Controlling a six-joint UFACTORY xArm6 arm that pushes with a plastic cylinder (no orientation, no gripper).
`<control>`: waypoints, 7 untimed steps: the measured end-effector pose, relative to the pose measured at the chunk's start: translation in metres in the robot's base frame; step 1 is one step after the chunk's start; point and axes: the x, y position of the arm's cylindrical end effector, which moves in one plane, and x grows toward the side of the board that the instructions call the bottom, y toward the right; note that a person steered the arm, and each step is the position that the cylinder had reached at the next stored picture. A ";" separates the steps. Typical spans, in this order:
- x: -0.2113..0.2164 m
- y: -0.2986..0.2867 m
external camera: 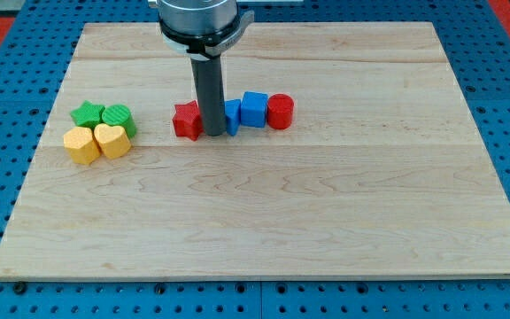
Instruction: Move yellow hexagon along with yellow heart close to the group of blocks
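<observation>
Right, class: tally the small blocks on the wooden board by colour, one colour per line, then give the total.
Green: 2, star-shaped block and rounded block
Yellow: 2, hexagon block and heart block
Red: 2, star-shaped block and cylinder block
Blue: 2, cube block and part-hidden block
Total: 8

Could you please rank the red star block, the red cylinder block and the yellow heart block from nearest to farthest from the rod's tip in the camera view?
Measured from my tip:
1. The red star-shaped block, right beside the tip on the view's left.
2. The red cylinder block, at the row's end on the view's right.
3. The yellow heart-shaped block, in the cluster at the view's far left.
</observation>
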 end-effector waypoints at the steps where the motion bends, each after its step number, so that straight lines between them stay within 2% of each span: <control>1: -0.003 -0.003; 2: 0.029 -0.003; 3: 0.070 -0.032; 4: 0.081 -0.109; 5: 0.080 -0.219; 6: 0.078 -0.246; 7: 0.069 -0.246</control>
